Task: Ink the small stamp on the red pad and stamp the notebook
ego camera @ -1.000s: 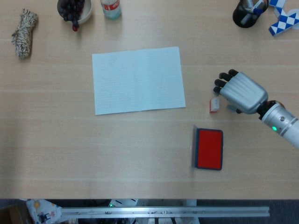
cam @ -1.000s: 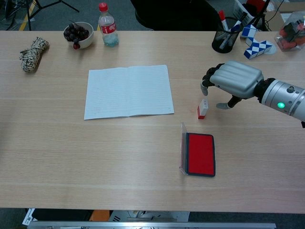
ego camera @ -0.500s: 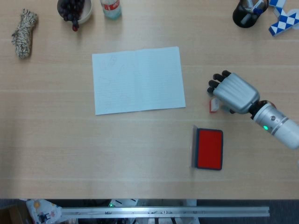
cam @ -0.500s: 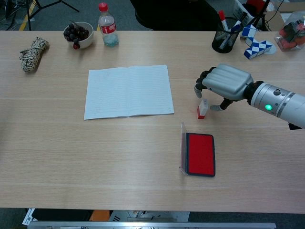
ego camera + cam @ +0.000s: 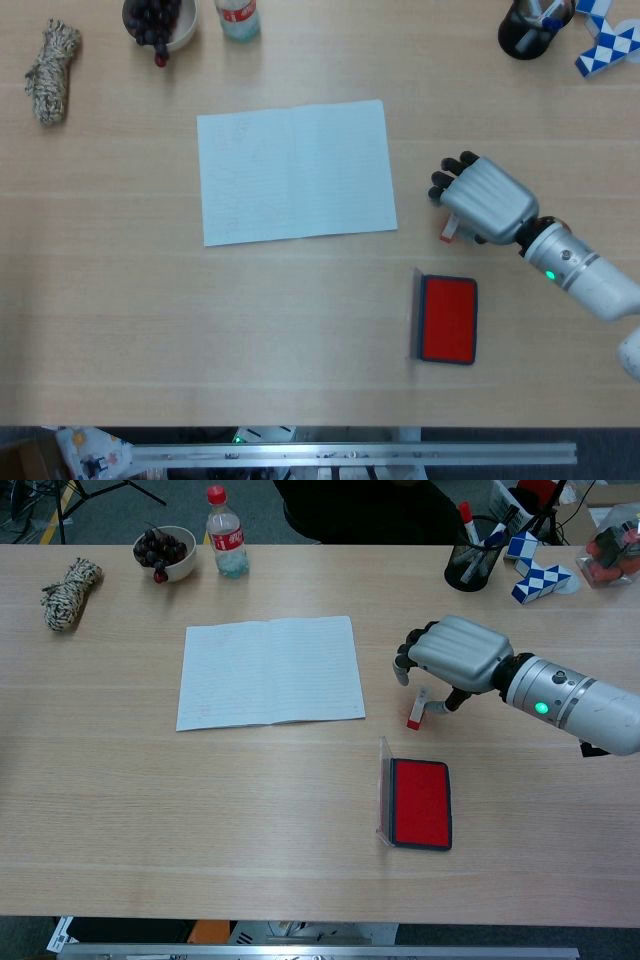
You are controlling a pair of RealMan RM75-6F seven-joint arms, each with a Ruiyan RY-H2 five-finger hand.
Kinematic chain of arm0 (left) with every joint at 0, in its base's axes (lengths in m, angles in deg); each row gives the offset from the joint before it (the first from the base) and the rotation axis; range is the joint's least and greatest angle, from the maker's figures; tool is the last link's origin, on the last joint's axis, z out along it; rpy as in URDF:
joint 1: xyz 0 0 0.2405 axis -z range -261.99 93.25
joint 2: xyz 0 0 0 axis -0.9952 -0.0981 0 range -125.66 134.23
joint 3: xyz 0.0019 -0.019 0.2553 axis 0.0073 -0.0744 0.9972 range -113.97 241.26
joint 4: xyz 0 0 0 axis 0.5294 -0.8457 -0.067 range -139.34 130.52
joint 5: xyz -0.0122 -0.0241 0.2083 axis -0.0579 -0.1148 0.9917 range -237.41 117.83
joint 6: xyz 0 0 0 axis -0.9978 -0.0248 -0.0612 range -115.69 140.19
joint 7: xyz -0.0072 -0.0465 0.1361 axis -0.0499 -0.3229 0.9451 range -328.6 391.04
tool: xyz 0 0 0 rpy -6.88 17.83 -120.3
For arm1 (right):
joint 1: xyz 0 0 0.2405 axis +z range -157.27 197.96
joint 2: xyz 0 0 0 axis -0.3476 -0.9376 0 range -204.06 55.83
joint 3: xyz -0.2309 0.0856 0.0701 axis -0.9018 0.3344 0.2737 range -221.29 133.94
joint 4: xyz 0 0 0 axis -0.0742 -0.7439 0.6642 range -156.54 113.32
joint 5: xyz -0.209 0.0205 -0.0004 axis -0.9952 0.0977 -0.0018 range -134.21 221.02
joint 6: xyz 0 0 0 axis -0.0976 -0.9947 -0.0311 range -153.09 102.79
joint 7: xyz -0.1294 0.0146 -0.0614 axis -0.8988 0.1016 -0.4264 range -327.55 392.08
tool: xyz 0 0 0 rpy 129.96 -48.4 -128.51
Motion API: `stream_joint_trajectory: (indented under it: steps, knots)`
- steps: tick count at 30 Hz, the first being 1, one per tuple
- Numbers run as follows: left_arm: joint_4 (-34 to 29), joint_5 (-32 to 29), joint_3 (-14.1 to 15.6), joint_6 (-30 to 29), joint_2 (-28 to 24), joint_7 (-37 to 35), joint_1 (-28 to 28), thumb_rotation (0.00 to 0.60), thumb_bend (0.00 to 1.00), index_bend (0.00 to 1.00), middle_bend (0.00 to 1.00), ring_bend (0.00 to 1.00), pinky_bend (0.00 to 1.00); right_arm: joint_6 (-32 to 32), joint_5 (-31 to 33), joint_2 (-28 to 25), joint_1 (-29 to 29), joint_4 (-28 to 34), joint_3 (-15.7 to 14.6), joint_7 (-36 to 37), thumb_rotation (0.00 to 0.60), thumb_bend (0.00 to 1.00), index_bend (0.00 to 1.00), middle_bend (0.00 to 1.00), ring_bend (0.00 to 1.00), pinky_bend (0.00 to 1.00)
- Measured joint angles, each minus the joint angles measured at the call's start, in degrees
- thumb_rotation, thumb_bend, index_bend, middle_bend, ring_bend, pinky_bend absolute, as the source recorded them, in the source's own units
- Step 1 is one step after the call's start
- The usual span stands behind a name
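The small white and red stamp stands tilted on the table, right of the open notebook and above the red ink pad. My right hand hovers over it with fingers curled down on its left and the thumb touching its right side; no firm grip shows. In the head view the right hand covers most of the stamp, with the notebook to the left and the ink pad below, its clear lid standing open on the left. My left hand is out of sight.
Along the far edge stand a bowl of grapes, a bottle, a rope bundle, a pen cup and a blue and white twist puzzle.
My right hand has moved left and down over the stamp. The stamp has shifted slightly left and now leans instead of standing upright.
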Motion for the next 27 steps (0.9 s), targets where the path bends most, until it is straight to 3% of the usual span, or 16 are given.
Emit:
stream_joint_trajectory:
  steps: [27]
  knots:
    - [0.23,-0.03,0.21,0.26,-0.14,-0.43,-0.27,0.6,0.19,0.18,0.13,0.21,0.17,1.02,1.67,-0.57,0.58,0.59,-1.68,-0.89,0.6,0.24,0.5,0.39,0.26,0.33]
